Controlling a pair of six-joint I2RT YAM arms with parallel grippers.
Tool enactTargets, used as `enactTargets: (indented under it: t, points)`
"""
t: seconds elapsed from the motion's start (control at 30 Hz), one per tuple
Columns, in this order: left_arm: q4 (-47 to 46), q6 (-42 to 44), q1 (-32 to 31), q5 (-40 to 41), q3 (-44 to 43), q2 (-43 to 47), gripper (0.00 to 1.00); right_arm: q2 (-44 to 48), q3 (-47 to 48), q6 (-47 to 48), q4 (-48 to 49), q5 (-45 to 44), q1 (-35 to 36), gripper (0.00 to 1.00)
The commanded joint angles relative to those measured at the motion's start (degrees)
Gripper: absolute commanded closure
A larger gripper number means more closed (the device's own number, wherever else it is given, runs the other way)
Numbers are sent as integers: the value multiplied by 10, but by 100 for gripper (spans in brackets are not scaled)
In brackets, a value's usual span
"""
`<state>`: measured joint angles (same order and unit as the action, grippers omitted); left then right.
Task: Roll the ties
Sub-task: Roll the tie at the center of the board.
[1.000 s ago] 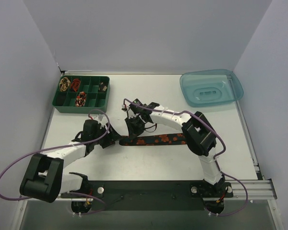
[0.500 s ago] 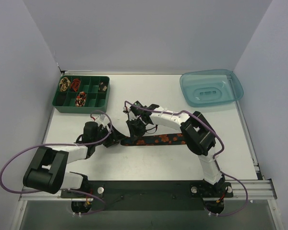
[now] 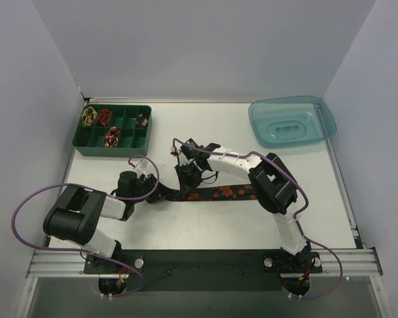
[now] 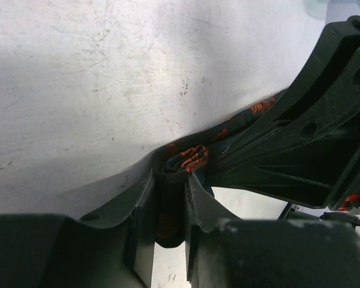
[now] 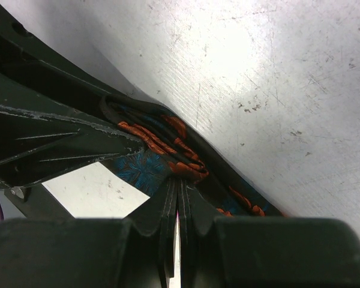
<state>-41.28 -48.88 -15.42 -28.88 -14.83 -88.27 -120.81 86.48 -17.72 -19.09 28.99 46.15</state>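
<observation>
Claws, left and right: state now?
Left claw: shut on the tie.
Right claw: shut on the tie too.

We count six ties: one dark floral tie [image 3: 219, 193] at centre and five rolled ties [image 3: 111, 137] in one green divided tray [image 3: 113, 152] at ten o'clock. One blue tub [image 3: 322, 129] at two o'clock. Two arms — left arm [image 3: 106, 207], right arm [image 3: 235, 162].
</observation>
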Motion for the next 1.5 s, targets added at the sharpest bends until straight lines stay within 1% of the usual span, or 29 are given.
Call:
enactTargets:
  t: [0.0, 0.1, 0.2, 0.23, 0.3, 0.33, 0.4, 0.43, 0.47, 0.5, 0.57, 0.6, 0.67, 0.7, 0.8, 1.23, 1.33, 1.47]
  points:
    - [-43, -2, -3, -11, -5, -1, 80, -22, 13, 11, -11, -11, -3, 97]
    - [5, 11, -3, -7, -31, 20, 89, -27, 16, 10, -11, -13, -3, 97]
    - [86, 40, -5, 5, -59, 50, 94, -34, 21, 11, -11, -13, -4, 97]
    - [137, 51, -10, 10, -82, 58, 95, -35, 22, 10, -11, -13, -3, 97]
    - [194, 87, -18, 39, -106, 80, 98, -42, 26, 7, -10, -14, -4, 97]
    - [239, 98, -27, 49, -127, 86, 98, -43, 27, 6, -10, -14, -3, 97]
    - [284, 124, -37, 80, -151, 104, 99, -50, 30, 4, -6, -12, -3, 97]
    - [321, 131, -43, 88, -162, 108, 99, -51, 32, 3, -5, -11, -3, 97]
    - [338, 145, -57, 104, -185, 114, 99, -54, 33, 2, -2, -11, -3, 97]
    - [375, 151, -64, 115, -198, 113, 99, -55, 37, 0, -2, -10, -3, 97]
    - [406, 170, -95, 136, -237, 104, 100, -58, 41, -1, 0, -10, -4, 97]
    - [445, 174, -108, 167, -251, 100, 100, -60, 44, -1, 1, -8, -3, 97]
    - [464, 185, -143, 194, -282, 87, 100, -64, 50, -4, 1, -9, -4, 97]
    - [478, 185, -151, 210, -291, 82, 100, -65, 53, -5, 2, -9, -3, 97]
    - [480, 181, -167, 217, -304, 67, 100, -67, 55, -6, 3, -9, -4, 97]
    - [491, 176, -178, 240, -310, 66, 100, -72, 54, -15, 10, 2, -5, 97]
    - [506, 178, -178, 265, -314, 62, 100, -61, 51, -14, 10, 2, -6, 97]
    - [556, 186, -177, 317, -327, 59, 100, -34, 38, -13, 9, 5, -13, 97]
